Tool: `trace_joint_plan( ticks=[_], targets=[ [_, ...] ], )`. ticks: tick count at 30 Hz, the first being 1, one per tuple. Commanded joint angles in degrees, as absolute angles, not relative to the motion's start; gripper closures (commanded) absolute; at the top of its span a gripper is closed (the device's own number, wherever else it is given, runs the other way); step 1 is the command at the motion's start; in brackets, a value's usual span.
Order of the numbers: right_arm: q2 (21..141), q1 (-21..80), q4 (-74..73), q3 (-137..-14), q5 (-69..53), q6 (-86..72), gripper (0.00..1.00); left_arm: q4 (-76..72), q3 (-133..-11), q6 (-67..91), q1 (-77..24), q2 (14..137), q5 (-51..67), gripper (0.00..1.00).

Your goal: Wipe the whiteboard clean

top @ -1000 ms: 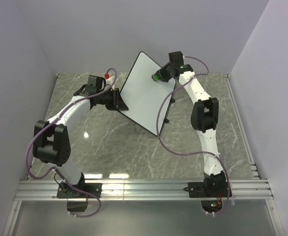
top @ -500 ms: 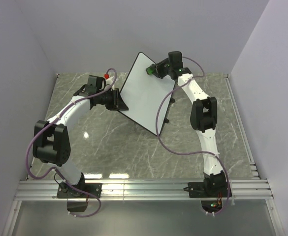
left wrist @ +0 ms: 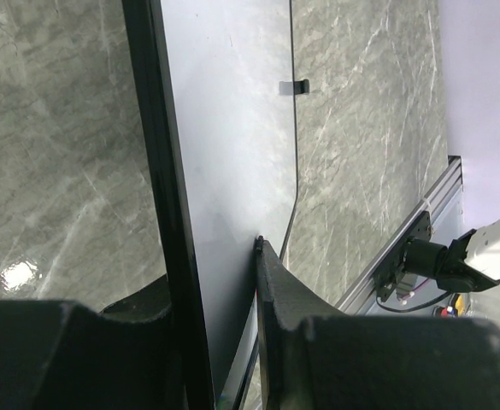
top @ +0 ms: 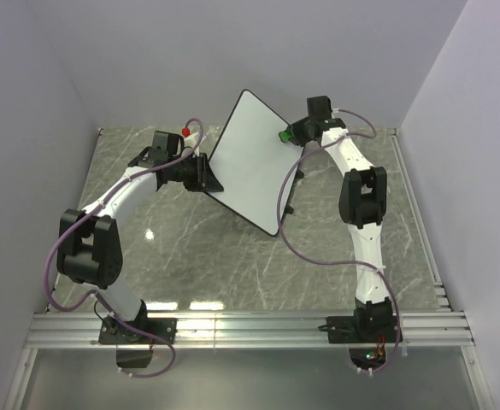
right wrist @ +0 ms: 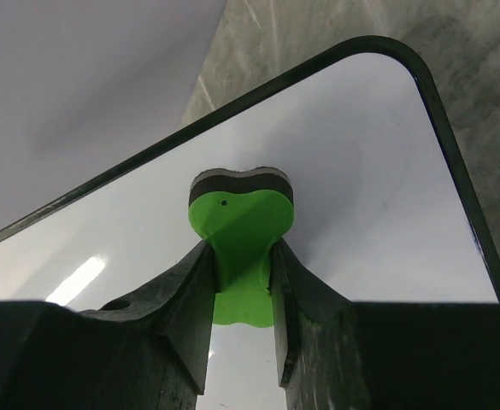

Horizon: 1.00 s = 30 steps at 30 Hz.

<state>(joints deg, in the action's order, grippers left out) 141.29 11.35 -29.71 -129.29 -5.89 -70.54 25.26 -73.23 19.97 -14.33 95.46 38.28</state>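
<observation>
The whiteboard (top: 251,162) is held tilted up on edge above the marble table, its white face blank. My left gripper (top: 205,177) is shut on its left edge; in the left wrist view the black rim (left wrist: 160,171) runs between my fingers. My right gripper (top: 289,134) is shut on the green eraser (top: 282,135) at the board's upper right edge. In the right wrist view the eraser (right wrist: 243,222) has its dark felt side pressed on the board (right wrist: 361,171) near a rounded corner.
A small red object (top: 185,132) shows at the left arm's wrist. Lilac walls close in the back and both sides. An aluminium rail (top: 250,325) runs along the near edge. A black foot (left wrist: 294,86) shows on the board.
My right gripper moved the eraser a little left near the top of the board, then back right to the board's upper right edge. The left arm and board have not moved.
</observation>
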Motion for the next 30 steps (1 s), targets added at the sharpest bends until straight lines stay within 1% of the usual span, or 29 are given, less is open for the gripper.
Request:
trace_joint_plan(
  ticks=[1, 8, 13, 20, 22, 26, 30],
  targets=[
    [140.5, 12.5, -33.1, -127.7, -4.9, -67.9, 1.0, 30.1, -70.9, 11.1, -17.7, 99.2, 31.8, 1.0],
    [138.6, 14.1, -33.3, -125.2, -9.1, -63.4, 1.0, 30.2, -71.3, 11.2, -17.7, 99.9, 32.0, 1.0],
    [135.3, 15.7, -32.5, -119.5, -12.3, -59.7, 1.0, 30.5, -72.0, 11.2, -17.7, 100.5, 32.2, 1.0],
    [134.9, 19.8, -36.9, -122.0, -15.0, -53.8, 1.0, 30.7, -72.6, 11.0, -17.7, 101.2, 32.1, 1.0],
    [133.8, 21.6, -38.0, -120.9, -15.7, -51.8, 1.0, 30.8, -72.5, 11.0, -17.7, 101.1, 32.0, 1.0],
    [131.0, 24.4, -38.0, -114.7, -18.3, -49.9, 1.0, 30.8, -72.7, 10.9, -17.7, 101.1, 31.9, 1.0],
    [130.3, 26.7, -39.8, -113.3, -20.9, -47.6, 1.0, 30.9, -72.8, 10.9, -17.7, 101.3, 31.8, 1.0]
  ],
)
